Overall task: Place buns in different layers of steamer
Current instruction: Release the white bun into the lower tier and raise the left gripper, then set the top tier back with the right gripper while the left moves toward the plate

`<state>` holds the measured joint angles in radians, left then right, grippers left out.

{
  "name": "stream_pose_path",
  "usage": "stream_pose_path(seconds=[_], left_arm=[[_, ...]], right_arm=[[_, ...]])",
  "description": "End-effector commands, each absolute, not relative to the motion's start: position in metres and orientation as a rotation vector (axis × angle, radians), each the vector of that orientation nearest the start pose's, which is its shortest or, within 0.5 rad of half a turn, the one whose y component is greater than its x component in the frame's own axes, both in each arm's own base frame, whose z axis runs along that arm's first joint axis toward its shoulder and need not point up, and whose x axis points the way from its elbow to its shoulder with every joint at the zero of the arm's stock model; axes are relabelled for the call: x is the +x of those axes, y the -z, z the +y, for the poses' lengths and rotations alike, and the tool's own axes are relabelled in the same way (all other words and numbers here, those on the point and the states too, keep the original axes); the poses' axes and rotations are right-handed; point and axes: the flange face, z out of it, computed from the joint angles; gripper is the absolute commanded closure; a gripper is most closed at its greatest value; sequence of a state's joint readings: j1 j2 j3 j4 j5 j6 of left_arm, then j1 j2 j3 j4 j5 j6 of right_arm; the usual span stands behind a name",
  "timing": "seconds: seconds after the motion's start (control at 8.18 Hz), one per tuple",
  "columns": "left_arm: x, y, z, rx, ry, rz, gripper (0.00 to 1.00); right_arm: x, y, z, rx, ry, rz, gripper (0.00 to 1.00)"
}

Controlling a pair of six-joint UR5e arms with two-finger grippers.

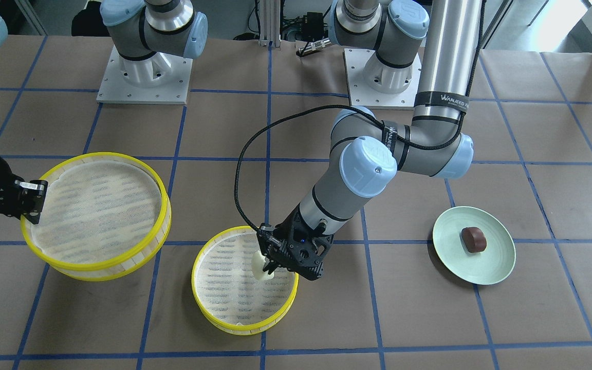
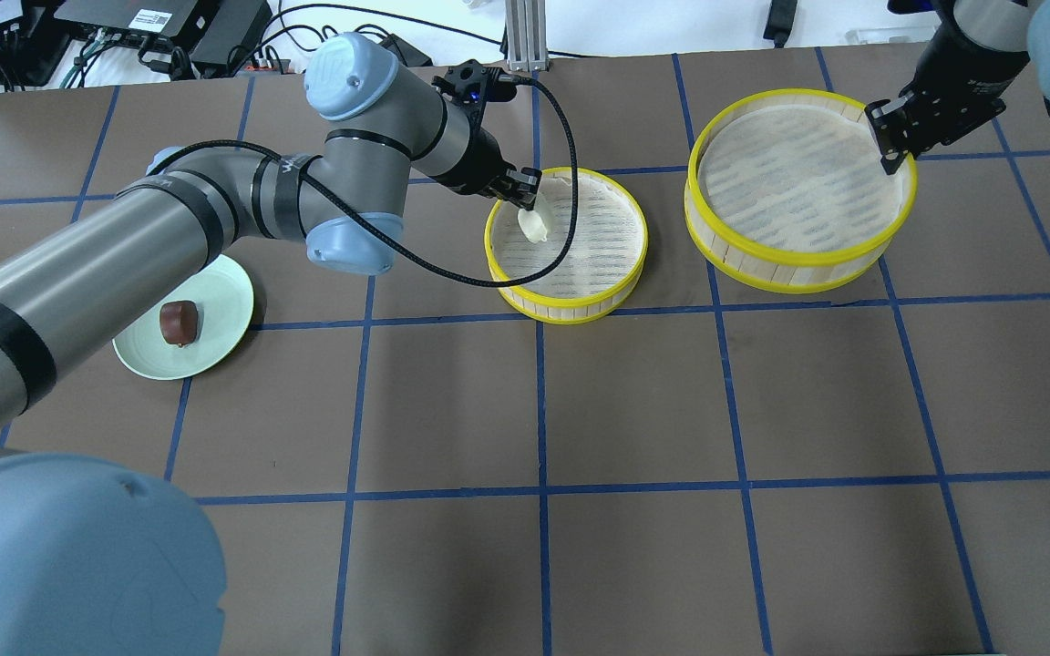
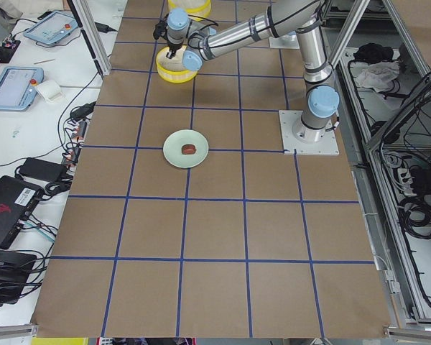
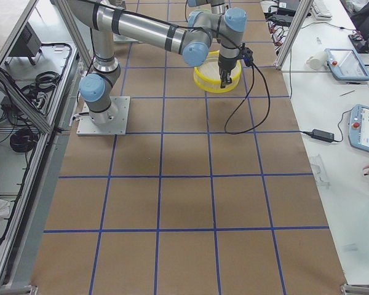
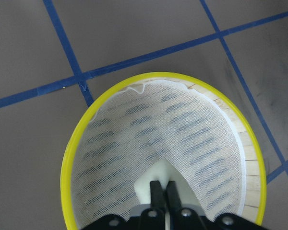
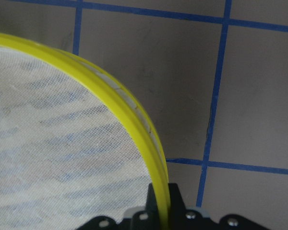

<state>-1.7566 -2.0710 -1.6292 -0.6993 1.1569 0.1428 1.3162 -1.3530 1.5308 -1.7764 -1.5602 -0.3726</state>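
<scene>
My left gripper (image 1: 274,263) is shut on the cream-white bun (image 1: 262,271) and holds it well above the mesh floor of the smaller-looking steamer layer (image 1: 208,308), near its edge. The wrist view shows the bun (image 5: 156,178) pinched between the fingertips (image 5: 156,191). From overhead, the left gripper (image 2: 528,194) holds the bun (image 2: 535,226) above this layer (image 2: 580,305). My right gripper (image 2: 890,146) is shut on the yellow rim (image 6: 134,115) of the second steamer layer (image 2: 798,264), which looks raised off the table. The dark reddish-brown bun (image 1: 474,239) lies on the pale green plate (image 1: 496,267).
The plate (image 2: 224,310) with the brown bun (image 2: 177,322) lies to the side of my left forearm. The brown table has a blue tape grid. Both arm bases (image 1: 144,77) stand at the robot's edge of the table. Tablets and cables lie on side benches beyond the table.
</scene>
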Motion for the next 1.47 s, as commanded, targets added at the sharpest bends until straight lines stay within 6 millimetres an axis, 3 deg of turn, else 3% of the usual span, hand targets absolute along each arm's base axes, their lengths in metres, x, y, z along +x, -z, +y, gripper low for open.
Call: stream_pose_path(seconds=[0.0, 0.12, 0.37, 0.49, 0.61, 0.73, 0.86, 0.98, 1.35], left_arm=[[-0.312, -0.254, -0.611, 0.551, 0.464, 3.503, 0.34], [-0.315, -0.255, -0.608, 0.48, 0.443, 3.523, 0.19], [-0.319, -0.264, -0.606, 0.386, 0.441, 3.545, 0.01], [-0.315, -0.295, -0.606, 0.406, 0.512, 3.517, 0.0], [-0.303, -0.315, -0.604, 0.362, 0.463, 3.436, 0.0], [-0.28, -0.334, -0.603, 0.342, 0.476, 3.229, 0.0], [-0.25, -0.347, -0.6, 0.402, 0.395, 3.135, 0.0], [-0.201, -0.36, -0.604, 0.341, 0.328, 3.135, 0.0], [-0.078, -0.401, -0.589, 0.144, 0.195, 3.134, 0.0]], right_arm=[[-0.016, -0.411, -0.595, -0.19, 0.046, 3.134, 1.0], [-0.016, -0.411, -0.595, -0.188, 0.046, 3.134, 1.0], [-0.016, -0.41, -0.595, -0.188, 0.044, 3.134, 1.0], [-0.016, -0.411, -0.595, -0.181, 0.044, 3.134, 1.0], [-0.013, -0.412, -0.594, -0.176, 0.049, 3.135, 1.0], [-0.009, -0.414, -0.594, -0.157, 0.054, 3.135, 1.0], [0.003, -0.414, -0.595, -0.085, 0.058, 3.137, 1.0], [0.028, -0.412, -0.596, -0.049, 0.067, 3.129, 1.0], [0.132, -0.383, -0.609, 0.129, 0.133, 3.09, 1.0]])
